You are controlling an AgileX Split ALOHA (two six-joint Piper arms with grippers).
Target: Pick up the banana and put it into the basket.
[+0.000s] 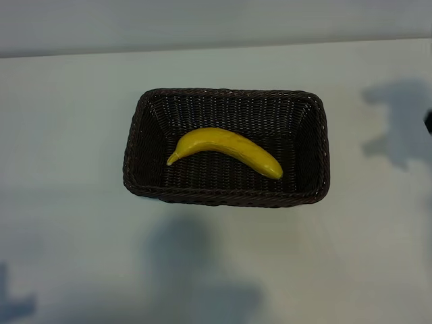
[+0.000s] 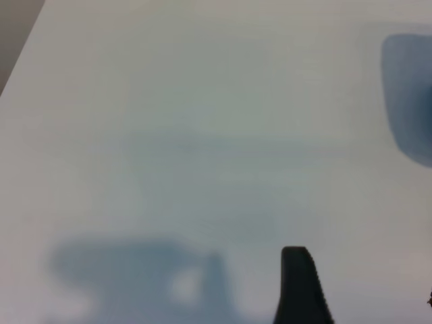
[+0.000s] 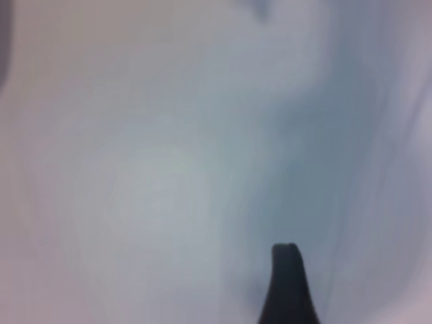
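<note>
Pale smooth table [image 1: 67, 135], woven basket [image 1: 135, 135], curved banana [image 1: 226, 150] inside

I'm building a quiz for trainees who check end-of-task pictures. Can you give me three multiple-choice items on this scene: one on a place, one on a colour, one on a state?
1. Where does the banana lie?
A. On the table beside the basket
B. Inside the basket, on its floor
C. Across the basket's rim

2. What colour is the basket?
A. Dark brown
B. White
C. Red

3. What state is the banana in?
A. Clamped in a tool
B. Hanging above the basket
C. Lying free, with no tool on it

Key:
1 B, the banana rests within the walls of the basket, running slantwise across its floor.
2 A, the woven wicker is dark brown against the pale table.
3 C, in the exterior view nothing touches the banana; only shadows fall on the table around the basket.
</note>
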